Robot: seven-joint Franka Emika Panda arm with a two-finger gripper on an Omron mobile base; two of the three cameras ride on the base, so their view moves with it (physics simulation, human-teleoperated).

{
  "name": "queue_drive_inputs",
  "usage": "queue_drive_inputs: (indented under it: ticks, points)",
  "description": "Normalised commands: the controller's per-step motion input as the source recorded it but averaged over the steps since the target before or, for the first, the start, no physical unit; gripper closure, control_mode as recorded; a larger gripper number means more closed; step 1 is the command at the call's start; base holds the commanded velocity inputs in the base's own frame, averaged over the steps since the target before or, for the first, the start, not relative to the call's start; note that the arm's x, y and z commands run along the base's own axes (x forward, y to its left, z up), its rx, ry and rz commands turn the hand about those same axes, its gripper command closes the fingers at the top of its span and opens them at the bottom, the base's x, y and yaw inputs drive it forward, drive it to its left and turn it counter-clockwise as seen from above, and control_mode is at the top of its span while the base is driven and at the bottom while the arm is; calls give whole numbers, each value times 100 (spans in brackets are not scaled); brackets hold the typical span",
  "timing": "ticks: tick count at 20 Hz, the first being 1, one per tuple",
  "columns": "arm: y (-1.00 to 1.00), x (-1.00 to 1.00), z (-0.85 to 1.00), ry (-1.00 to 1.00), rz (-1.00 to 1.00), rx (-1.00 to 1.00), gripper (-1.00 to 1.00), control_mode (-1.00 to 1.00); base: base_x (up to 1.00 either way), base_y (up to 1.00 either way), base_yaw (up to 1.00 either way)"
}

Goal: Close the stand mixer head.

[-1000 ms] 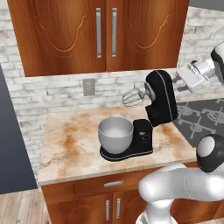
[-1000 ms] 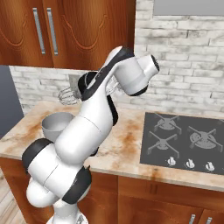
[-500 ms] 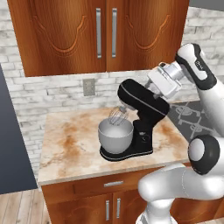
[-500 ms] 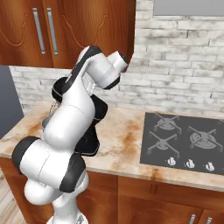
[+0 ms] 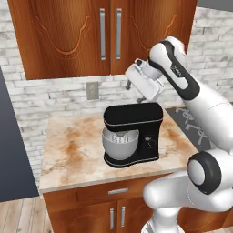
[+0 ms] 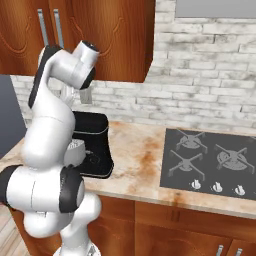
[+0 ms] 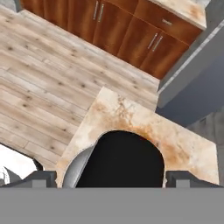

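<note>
From where I'm driving, the countertop (image 5: 77, 150) has the mixer sitting mid-slab w/ the stand mixer head (image 5: 133, 116) lying flat over the mixing bowl (image 5: 119, 144), so imo the closing's basically done, maybe just a back-off left. Gripper (image 5: 136, 92) hangs just above the head's rear end, nothing in it afaict; fingertips (image 7: 39, 178) sit wide apart in the hand view.

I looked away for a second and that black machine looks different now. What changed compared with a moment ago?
The stand mixer head swung down from tilted far back to level over the mixing bowl, bringing the whisk into the bowl. The gripper moved left with it and now sits just above the head's rear, jaws spread and holding nothing. The mixer's base, the bowl and the counter stayed put.
</note>
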Motion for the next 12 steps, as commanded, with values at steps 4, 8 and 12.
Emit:
queue_drive_inputs:
  ticks: [4,8,12]
  points:
    - [50,-31,2,-14,4,-19,-100,-100,0,0,0]
    - [0,0,0,0,0,0,-100,-100,0,0,0]
    - [0,0,0,0,0,0,-100,-100,0,0,0]
